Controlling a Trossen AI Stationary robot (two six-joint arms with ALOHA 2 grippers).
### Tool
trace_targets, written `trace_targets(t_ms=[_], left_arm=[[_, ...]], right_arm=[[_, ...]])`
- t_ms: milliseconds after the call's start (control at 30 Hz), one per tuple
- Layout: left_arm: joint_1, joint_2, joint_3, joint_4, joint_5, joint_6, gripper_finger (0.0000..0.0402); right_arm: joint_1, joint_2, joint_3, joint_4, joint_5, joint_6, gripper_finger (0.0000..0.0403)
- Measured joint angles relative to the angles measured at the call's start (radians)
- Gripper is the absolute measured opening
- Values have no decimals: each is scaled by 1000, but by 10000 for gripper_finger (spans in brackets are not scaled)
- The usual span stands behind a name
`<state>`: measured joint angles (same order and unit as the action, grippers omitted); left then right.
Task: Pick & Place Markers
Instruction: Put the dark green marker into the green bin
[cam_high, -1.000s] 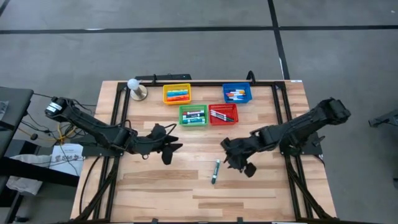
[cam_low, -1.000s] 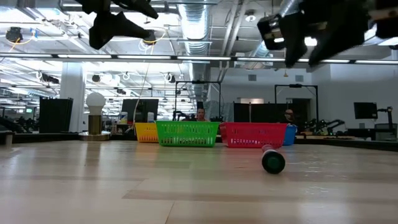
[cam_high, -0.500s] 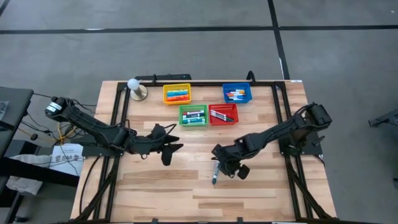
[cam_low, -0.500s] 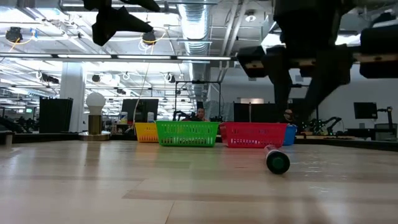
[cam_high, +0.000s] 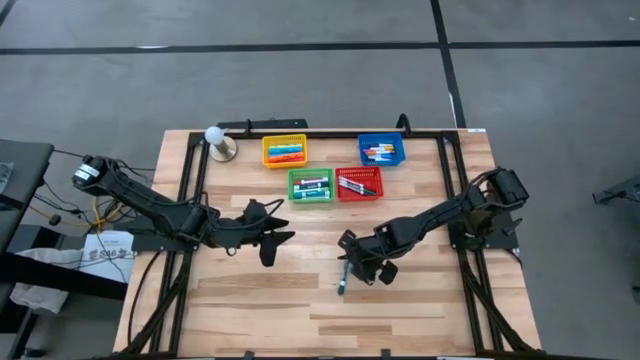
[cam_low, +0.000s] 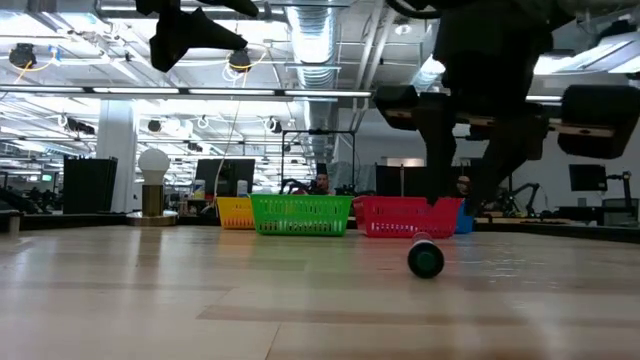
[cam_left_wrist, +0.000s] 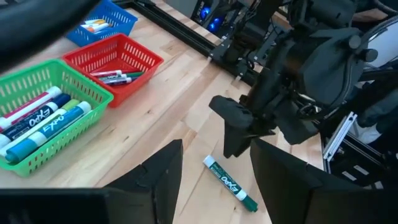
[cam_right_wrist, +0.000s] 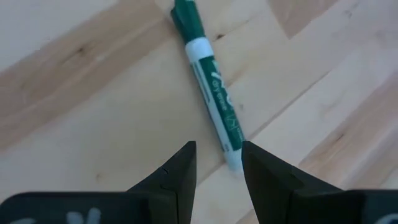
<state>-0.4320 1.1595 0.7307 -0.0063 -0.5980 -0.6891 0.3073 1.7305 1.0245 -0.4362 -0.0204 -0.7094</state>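
A green marker (cam_high: 342, 285) lies flat on the wooden table (cam_high: 250, 310), seen end-on in the low view (cam_low: 425, 258). My right gripper (cam_right_wrist: 217, 149) hangs open just over the marker's white end (cam_right_wrist: 231, 152), pointing steeply down, with one finger on each side of it. My left gripper (cam_high: 277, 245) waits open and raised at centre left, holding nothing. More markers lie in the yellow (cam_high: 284, 151), blue (cam_high: 381, 151), green (cam_high: 311, 186) and red (cam_high: 359, 183) baskets at the far side. My right gripper comes from above, slanting from the table's right, with its fingers (cam_right_wrist: 264, 171) beside the marker's white end (cam_right_wrist: 235, 163). I cannot tell whether a finger touches it. The marker lies flat on the table.
A small stand with a white ball (cam_high: 215, 138) is at the far left. A black frame (cam_high: 440, 135) runs along the table's far edge and both sides. Bare wood lies along the near edge (cam_high: 300, 330).
My right gripper has gone down and toward the table's left, over the green marker, and has tipped steeper; most of this happened early in the second. The marker has shifted a little toward the table's left. My left gripper has stayed in place.
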Motion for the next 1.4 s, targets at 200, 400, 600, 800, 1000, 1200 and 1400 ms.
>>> trace_targets(t_ms=[200,400,600,800,1000,1200,1400], left_arm=[[0,0,0,1,0,5,188],[0,0,0,2,0,5,188],[0,0,0,7,0,5,188],[0,0,0,8,0,5,188],[0,0,0,12,0,5,188],[0,1,0,16,0,4,188],[0,1,0,16,0,1,188]], right_arm=[[0,27,0,6,-2,-72,118],[0,90,57,12,9,-86,118],[-9,160,90,-28,-4,-93,118],[-10,196,96,-53,-6,-100,118],[-17,194,93,-55,-9,-29,82],[-36,175,92,-61,-17,59,46],[-75,103,83,-81,-46,169,55]])
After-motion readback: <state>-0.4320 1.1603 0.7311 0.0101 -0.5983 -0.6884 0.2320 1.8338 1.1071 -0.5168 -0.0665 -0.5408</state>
